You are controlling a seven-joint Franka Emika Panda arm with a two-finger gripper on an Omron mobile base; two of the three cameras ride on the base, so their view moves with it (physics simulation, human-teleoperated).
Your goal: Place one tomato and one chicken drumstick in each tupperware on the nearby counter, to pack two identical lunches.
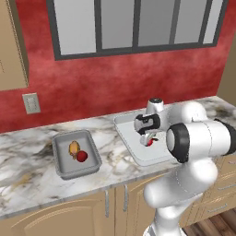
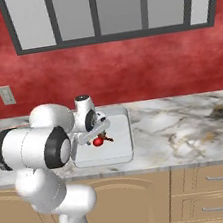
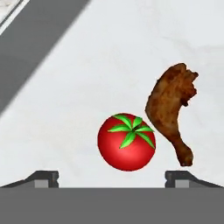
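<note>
1. Left base view. Counter carries two grey containers. The nearer-left tupperware sits toward the counter's front edge and holds one drumstick with one tomato touching it: that lunch looks packed. The second tupperware lies further right, partly hidden behind the arm; the gripper hangs just above its floor, a red tomato right under it.

2. Right base view. Same second tupperware, seen from the other side, near the counter's front edge. Gripper low over it, tomato directly beneath the fingers. Rest of the counter to the right carries nothing that I can make out.

3. Hand view. Looking down onto the pale floor of the second tupperware. Tomato, green calyx up, rests on that floor between the two spread fingertips and apart from both: pincer stands wide, holding nothing. Drumstick lies just beside the tomato, bone end toward the fingers, meat end toward the container's far side.

4. Judgement. Both containers appear to hold one of each, so the step in hand is the release and retreat. Best done by lifting straight up with the fingers kept spread, so no fingertip clips the tomato, which would roll easily, or nudges the drumstick's bone end close by.
</note>
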